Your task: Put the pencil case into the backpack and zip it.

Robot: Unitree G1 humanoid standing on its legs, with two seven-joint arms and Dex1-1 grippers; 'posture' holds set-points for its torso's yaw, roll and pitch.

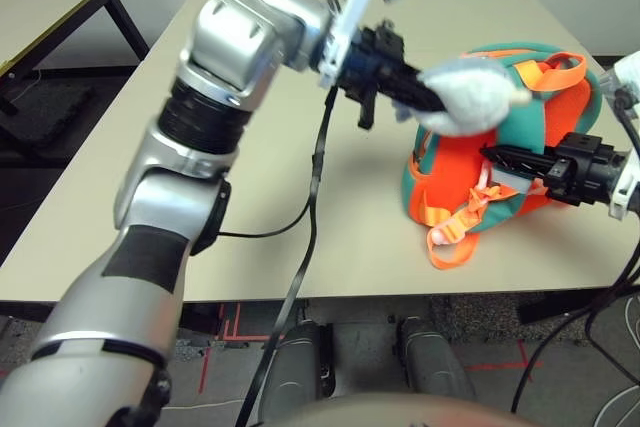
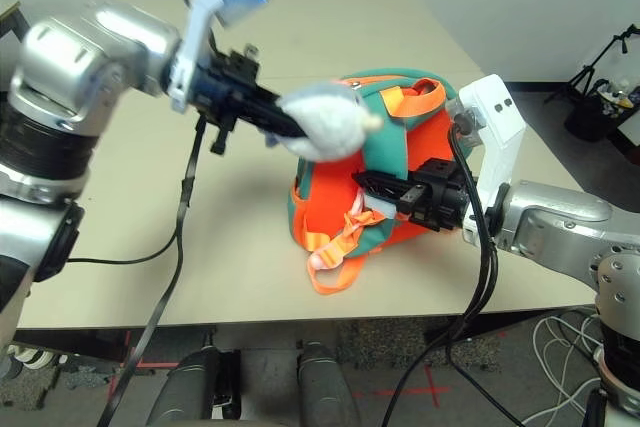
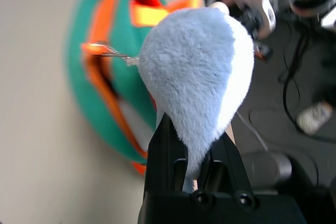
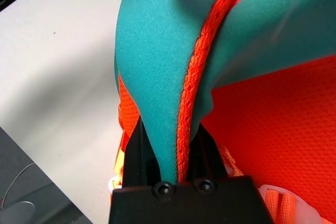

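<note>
- Over the backpack, left eye view: the left gripper is closed on the plush charm; the right gripper works beside the orange front.
- Left wrist view: a pale surface, likely the pencil case, lies inside the backpack's gaping zip; insertion looks done, zipping remains.
- Right wrist view: narrowly parted fingers pinch the backpack's teal fabric edge, presumably bracing it.

Backpack on table — plush charm at its left.
</note>
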